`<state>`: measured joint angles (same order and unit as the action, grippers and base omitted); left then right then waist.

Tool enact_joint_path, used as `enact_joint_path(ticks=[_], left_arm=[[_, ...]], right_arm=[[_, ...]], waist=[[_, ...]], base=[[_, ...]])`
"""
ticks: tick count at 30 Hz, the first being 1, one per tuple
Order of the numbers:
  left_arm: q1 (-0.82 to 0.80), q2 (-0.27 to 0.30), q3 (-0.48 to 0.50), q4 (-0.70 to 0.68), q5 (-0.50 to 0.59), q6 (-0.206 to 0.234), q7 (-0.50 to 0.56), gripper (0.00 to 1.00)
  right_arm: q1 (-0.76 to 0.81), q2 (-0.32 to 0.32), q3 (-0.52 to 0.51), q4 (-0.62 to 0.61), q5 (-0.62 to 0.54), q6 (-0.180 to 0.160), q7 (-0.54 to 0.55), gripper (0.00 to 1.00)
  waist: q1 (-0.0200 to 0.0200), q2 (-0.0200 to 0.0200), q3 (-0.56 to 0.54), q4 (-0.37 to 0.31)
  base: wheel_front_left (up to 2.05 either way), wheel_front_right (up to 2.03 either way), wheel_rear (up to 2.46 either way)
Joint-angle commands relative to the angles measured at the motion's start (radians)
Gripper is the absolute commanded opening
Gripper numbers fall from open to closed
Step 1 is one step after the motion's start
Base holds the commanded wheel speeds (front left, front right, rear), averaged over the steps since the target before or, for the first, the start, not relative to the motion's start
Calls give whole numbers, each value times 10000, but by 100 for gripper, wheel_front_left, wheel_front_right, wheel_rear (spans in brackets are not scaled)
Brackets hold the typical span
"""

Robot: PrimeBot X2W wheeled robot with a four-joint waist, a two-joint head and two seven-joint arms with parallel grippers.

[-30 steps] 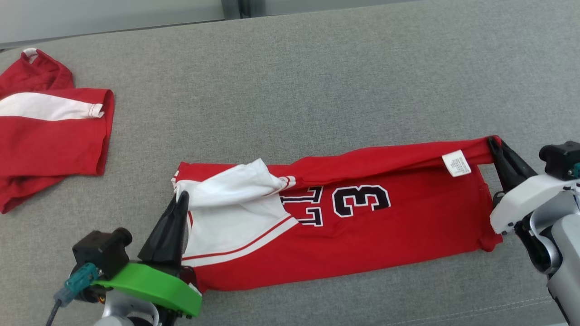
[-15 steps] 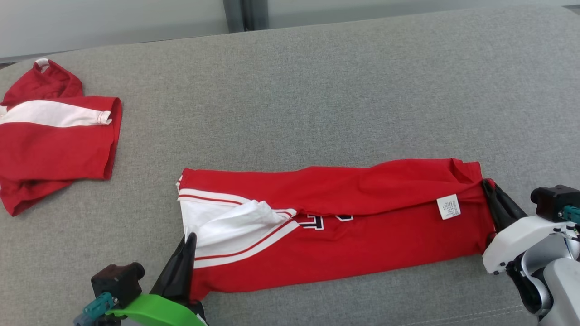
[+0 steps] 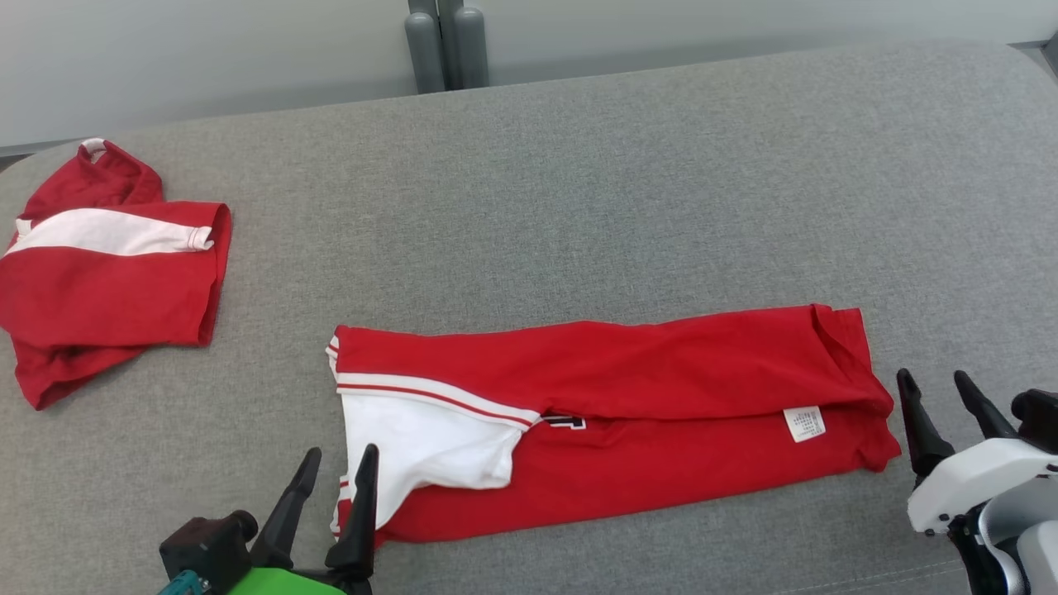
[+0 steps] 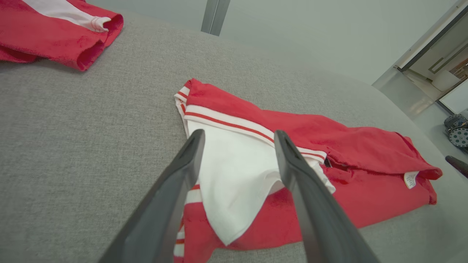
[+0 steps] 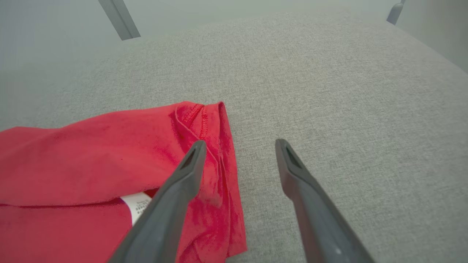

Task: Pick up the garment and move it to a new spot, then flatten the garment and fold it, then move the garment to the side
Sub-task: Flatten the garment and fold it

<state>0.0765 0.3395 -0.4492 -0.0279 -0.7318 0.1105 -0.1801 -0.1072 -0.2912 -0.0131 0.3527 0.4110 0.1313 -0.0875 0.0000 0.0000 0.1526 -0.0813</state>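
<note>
The garment (image 3: pixel 645 413), a red shirt with a white sleeve and a small white tag, lies folded lengthwise into a long band on the grey surface, also seen from the left wrist (image 4: pixel 292 160) and the right wrist (image 5: pixel 91 171). My left gripper (image 3: pixel 339 463) stands open at its near left end, just off the white sleeve (image 3: pixel 421 442), holding nothing. At the right end my right gripper (image 3: pixel 936 384) is open and empty, just clear of the hem. In the wrist views the left gripper (image 4: pixel 239 136) and the right gripper (image 5: pixel 239 144) both show spread fingers.
A second red-and-white garment (image 3: pixel 107 273) lies bunched at the far left, also in the left wrist view (image 4: pixel 58 33). The grey upholstered surface (image 3: pixel 620 190) stretches wide behind and to the right. Grey posts (image 3: pixel 446 49) stand beyond its far edge.
Both grippers have opened and let go of the shirt's ends; the upper layer now lies folded over, covering the number. Both arms drew back slightly. The head camera tilted, shifting the picture down.
</note>
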Motion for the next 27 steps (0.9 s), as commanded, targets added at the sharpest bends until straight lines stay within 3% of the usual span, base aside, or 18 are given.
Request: enact_joint_path(ticks=[1,9,22,27], left_arm=[[148,43,138,-132,116,68,-155,100],[40,101,472,-483,320,418,-454,100],[-380,52,795,-116,575,670,-649,100],[-396,22,873,-76,551,672,-686,100]], right_arm=[[166,41,-207,-6,-74,-8,-85,100],[-49,178,-1032,-282,-538,-8,149,100],[-1173,-42,495,1220,-535,-10,1782,100],[-1414,-151,529,2073,-473,-8,2115,100]], waist=[[0,0,-89,50],[0,0,-226,155],[0,0,-40,483],[0,0,26,608]], base=[[0,0,0],[0,0,0],[0,0,0],[0,0,0]])
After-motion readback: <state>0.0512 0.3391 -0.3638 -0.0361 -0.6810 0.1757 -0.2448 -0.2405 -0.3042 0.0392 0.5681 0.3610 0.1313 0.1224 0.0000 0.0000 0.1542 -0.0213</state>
